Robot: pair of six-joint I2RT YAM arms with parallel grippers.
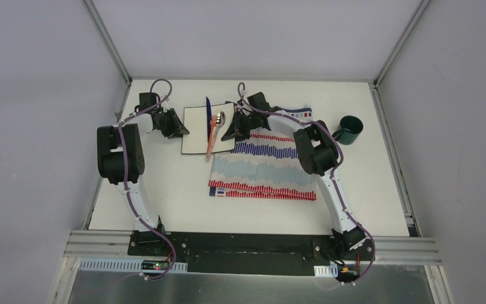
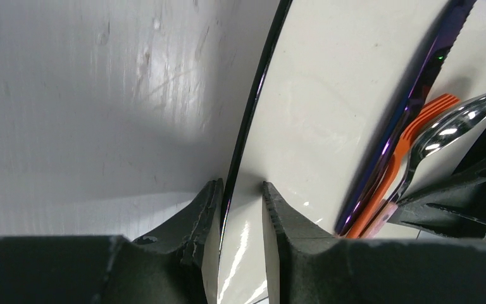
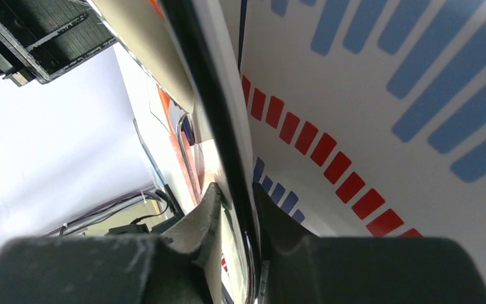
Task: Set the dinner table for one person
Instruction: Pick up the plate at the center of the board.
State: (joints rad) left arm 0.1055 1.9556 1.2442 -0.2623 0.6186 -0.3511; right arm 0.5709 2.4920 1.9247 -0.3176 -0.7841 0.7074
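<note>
The left gripper (image 2: 240,190) and right gripper (image 3: 235,193) each pinch one side edge of the white square plate (image 1: 196,126). The plate is far back on the dinner table (image 1: 164,183). The striped cloth (image 1: 266,168) lies nearer and to the right.

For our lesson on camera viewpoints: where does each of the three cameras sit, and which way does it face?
Top external: above and behind the robot, looking down on the table; left arm and right arm show whole.
Left wrist: on the left arm, looking along the left claw at the plate edge; its fingers show.
Right wrist: on the right arm, looking along the right claw at the plate's opposite edge and cloth; its fingers show.
Shared: both wrist views show the gripped plate.
</note>
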